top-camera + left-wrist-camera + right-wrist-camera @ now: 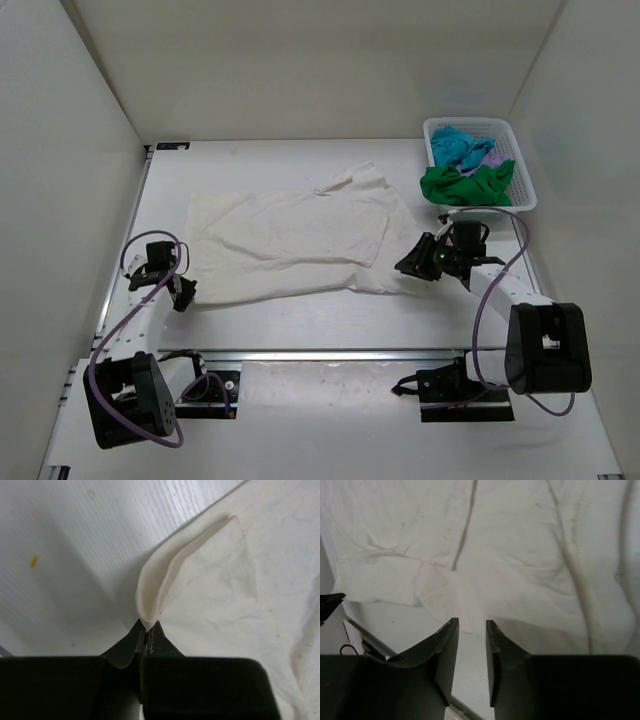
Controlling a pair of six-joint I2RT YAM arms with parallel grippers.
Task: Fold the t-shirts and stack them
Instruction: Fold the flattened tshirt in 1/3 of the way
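A large cream-white t-shirt (290, 240) lies spread out on the table. My left gripper (186, 290) is shut on its near-left corner; in the left wrist view the pinched cloth (155, 592) folds up out of the closed tips (146, 630). My right gripper (410, 266) is open and empty just off the shirt's near-right corner; in the right wrist view (472, 626) the shirt's edge (470, 580) lies just ahead of the tips. A green t-shirt (466, 184), a turquoise-blue one (458, 146) and a pale lilac one (492, 157) sit bunched in the basket.
The white lattice basket (528, 188) stands at the back right of the table. White enclosure walls stand on the left, back and right. A metal rail (330, 352) runs along the table's near edge between the arm bases.
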